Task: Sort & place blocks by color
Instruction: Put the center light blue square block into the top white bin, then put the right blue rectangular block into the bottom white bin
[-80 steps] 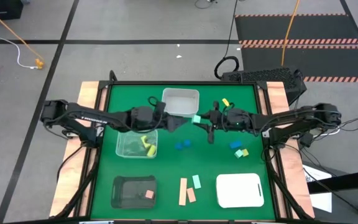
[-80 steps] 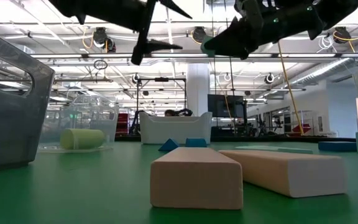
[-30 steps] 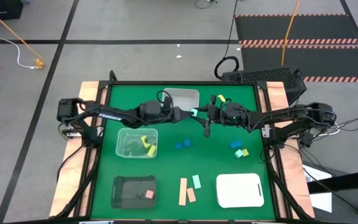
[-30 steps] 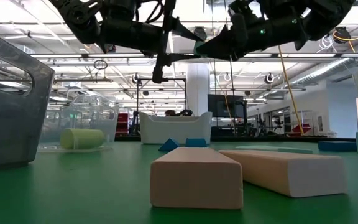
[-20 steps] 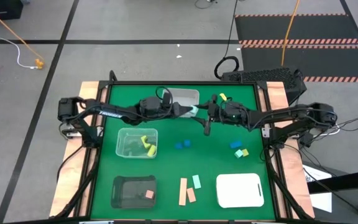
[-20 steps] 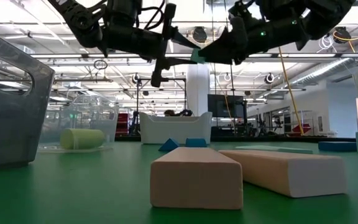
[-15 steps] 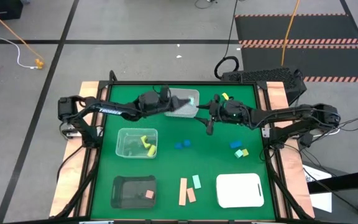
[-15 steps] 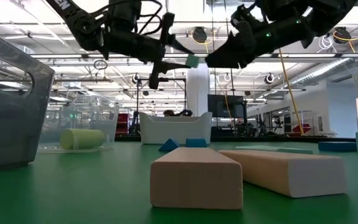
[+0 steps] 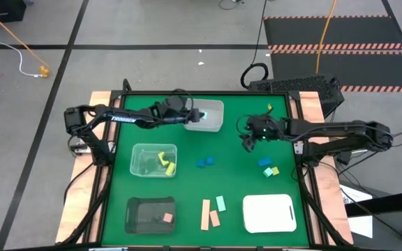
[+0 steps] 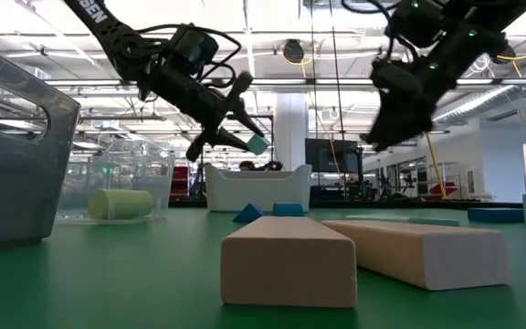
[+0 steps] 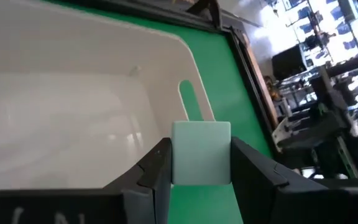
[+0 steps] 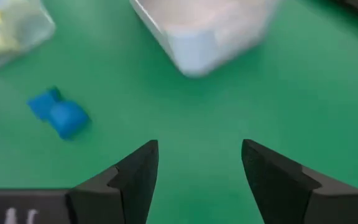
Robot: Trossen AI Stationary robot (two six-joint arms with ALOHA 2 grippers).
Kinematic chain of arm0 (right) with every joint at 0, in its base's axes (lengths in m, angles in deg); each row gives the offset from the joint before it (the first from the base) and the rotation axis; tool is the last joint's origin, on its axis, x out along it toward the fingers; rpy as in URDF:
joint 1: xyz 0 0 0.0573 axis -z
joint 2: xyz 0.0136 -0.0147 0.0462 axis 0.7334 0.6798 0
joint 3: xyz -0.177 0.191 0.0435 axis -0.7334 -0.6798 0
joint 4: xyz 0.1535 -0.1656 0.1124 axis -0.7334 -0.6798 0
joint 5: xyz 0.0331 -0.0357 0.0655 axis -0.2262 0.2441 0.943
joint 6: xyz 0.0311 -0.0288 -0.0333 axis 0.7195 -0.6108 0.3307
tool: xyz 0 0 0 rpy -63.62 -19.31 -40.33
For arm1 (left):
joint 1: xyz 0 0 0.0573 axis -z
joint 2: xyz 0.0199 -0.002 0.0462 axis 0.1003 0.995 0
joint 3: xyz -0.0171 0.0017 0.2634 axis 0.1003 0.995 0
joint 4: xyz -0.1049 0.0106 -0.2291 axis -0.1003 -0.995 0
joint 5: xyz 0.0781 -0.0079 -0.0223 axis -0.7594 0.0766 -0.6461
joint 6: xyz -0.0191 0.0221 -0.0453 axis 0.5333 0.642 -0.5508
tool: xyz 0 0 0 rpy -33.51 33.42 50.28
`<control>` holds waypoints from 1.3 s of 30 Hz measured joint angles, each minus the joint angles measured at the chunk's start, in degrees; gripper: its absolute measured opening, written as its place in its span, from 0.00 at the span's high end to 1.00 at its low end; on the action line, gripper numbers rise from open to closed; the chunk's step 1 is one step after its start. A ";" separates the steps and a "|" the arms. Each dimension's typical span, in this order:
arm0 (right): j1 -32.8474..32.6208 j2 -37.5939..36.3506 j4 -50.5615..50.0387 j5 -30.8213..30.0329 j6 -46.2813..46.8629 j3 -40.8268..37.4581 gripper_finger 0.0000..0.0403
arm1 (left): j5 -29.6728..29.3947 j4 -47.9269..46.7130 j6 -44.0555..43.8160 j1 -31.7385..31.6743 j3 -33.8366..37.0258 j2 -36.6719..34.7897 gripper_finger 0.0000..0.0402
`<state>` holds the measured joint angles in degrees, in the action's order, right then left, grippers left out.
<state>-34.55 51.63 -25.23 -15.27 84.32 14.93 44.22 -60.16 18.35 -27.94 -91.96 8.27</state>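
gripping a mint green block (image 11: 201, 152) between its two fingers, the left end effector (image 9: 198, 115) hangs over the white bin (image 9: 213, 123) at the far middle of the bench (image 9: 236, 174), block above the bin's edge. the right end effector (image 9: 246, 144) is empty, fingers spread, over bare green near two blue blocks (image 9: 203, 162). judgement: the block looks light, rigid and smooth; flat opposite faces suit a pinch, as taken here, though a loose grip could let it slip. yellow pieces (image 9: 162, 162) lie in the clear tub (image 9: 135, 167); tan-pink bars (image 9: 209, 214) near the front. hard to tell: whether the white bin holds anything, and what the dark tray (image 9: 137, 216) contains beyond one pinkish piece.
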 joint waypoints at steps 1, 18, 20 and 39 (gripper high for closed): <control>-0.02 -0.53 -2.71 0.05 2.23 0.02 0.45 | -0.25 -0.12 1.19 -0.04 0.00 0.00 0.68; -1.33 -2.08 -27.04 11.02 9.93 0.00 0.45 | -3.64 -1.57 27.03 -0.30 -0.01 0.00 0.60; -2.31 -2.08 -27.36 11.75 3.43 0.00 0.45 | -3.62 -1.54 28.62 -0.28 0.00 0.00 0.59; -12.92 -1.90 -26.77 18.49 -8.96 -0.02 0.45 | -1.44 3.59 32.87 -0.19 -0.02 0.00 0.58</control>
<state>-47.46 49.72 -51.99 3.22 75.36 14.92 42.77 -56.57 51.21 -28.13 -91.98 8.27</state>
